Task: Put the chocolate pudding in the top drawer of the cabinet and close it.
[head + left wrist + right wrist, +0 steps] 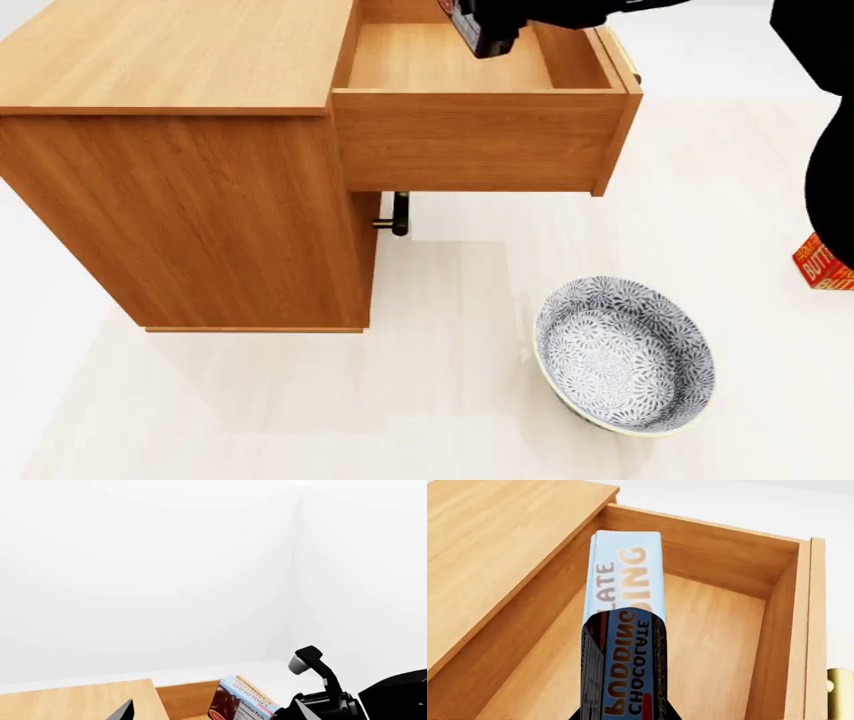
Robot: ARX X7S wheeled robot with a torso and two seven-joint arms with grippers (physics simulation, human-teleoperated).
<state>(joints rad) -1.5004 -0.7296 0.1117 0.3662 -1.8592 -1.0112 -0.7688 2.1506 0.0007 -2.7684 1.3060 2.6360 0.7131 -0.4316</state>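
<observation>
My right arm reaches in from two o'clock, and my right gripper (497, 25) grasps the small flat chocolate pudding box (626, 645) edge-up above the pulled-out orange-brown wooden top drawer (474, 140) of the boxy wood-grain cabinet (174, 170). My left gripper (127, 711) is open and empty. A grey-patterned round bowl (625, 355) sits at five o'clock.

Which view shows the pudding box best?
Right wrist view: the pudding box fills the center over the open drawer, lettering readable. Left wrist view shows only an upper corner; head view only a dark sliver under the arm.
</observation>
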